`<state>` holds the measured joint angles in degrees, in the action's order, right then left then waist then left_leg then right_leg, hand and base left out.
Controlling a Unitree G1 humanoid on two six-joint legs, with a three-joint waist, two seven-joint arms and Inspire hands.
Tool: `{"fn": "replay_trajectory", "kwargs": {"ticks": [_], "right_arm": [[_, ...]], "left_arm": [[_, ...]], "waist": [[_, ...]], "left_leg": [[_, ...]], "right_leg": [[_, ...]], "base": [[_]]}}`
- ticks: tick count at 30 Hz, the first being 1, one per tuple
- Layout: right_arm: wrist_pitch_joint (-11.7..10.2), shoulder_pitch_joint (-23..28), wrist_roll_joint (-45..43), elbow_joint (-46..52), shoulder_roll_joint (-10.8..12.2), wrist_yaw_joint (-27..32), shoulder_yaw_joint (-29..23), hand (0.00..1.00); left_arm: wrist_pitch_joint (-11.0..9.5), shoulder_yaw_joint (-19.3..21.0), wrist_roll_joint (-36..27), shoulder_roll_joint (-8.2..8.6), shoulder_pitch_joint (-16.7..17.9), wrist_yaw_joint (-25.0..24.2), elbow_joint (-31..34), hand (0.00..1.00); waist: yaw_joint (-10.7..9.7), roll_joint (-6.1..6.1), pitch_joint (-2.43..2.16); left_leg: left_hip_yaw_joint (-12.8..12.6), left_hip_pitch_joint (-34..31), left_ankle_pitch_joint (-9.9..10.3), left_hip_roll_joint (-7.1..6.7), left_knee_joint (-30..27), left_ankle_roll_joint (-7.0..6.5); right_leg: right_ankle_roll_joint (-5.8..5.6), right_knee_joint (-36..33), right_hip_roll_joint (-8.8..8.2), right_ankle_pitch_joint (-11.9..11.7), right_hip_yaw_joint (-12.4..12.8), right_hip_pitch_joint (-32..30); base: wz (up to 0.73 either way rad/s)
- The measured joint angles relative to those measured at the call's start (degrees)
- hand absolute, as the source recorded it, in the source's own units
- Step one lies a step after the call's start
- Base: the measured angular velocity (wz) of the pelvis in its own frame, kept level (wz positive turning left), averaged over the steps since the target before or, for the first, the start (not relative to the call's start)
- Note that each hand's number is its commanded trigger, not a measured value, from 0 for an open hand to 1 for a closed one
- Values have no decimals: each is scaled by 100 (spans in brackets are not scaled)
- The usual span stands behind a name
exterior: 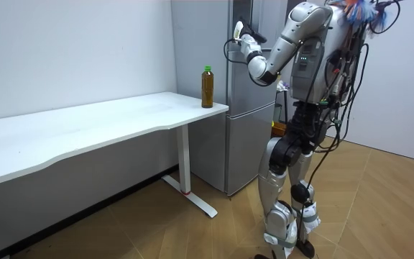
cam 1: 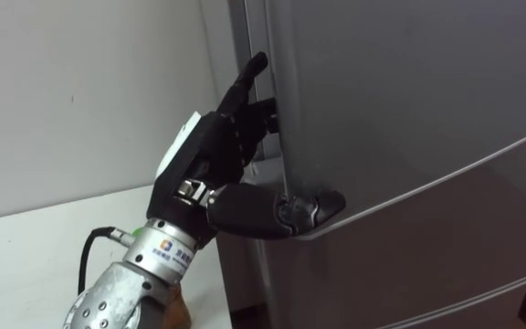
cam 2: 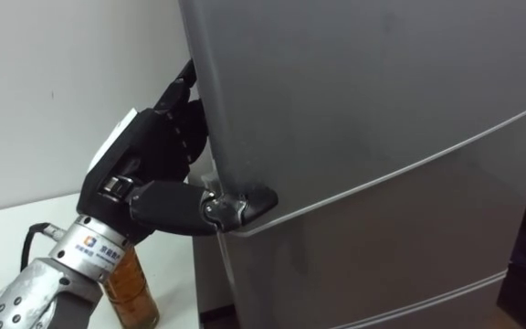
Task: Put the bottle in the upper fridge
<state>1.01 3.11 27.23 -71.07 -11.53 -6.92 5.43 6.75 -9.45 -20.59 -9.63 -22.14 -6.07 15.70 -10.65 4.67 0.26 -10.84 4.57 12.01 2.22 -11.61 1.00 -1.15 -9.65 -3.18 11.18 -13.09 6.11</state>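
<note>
While facing the grey fridge (exterior: 246,108), curling the left hand's (cam 1: 210,155) fingers (cam 1: 254,114) round the upper door's (cam 1: 409,91) edge and pressing the thumb (cam 1: 272,212) on its front just below them, pinching the door. Barely beginning the task, judging by the apparently closed door barring the way: opening, fetching and shelving all yet to come. Leaving the green-capped bottle (exterior: 207,87) standing untouched on the white table (exterior: 121,122), below and behind the fingers.

We see bright, even indoor light. The grey fridge door (cam 1: 409,137) carries a soft, broad sheen, and the gap at its edge, where the black robot hand (cam 1: 213,160) reaches in, lies in shadow. In the room view the wall (exterior: 85,173) below the white table (exterior: 106,126) is dimmer.
</note>
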Motion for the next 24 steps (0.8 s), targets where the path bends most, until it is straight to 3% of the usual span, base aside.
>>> {"fn": "replay_trajectory", "kwargs": {"ticks": [15,24], "right_arm": [[-46,11,-5,-1,6,-32,-18,0],[-49,24,-4,2,5,-42,-57,0]], "left_arm": [[-98,-2,-7,39,50,-31,8,0],[-157,-2,-7,126,51,-53,7,0]], "waist": [[-26,-28,25],[-29,-12,8]], "left_leg": [[-6,-40,0,-11,0,0],[-56,-70,0,-33,-2,-1]], "right_leg": [[-15,94,0,-23,4,-9],[-40,96,-23,-42,29,-42]], "base": [[0],[-2]]}}
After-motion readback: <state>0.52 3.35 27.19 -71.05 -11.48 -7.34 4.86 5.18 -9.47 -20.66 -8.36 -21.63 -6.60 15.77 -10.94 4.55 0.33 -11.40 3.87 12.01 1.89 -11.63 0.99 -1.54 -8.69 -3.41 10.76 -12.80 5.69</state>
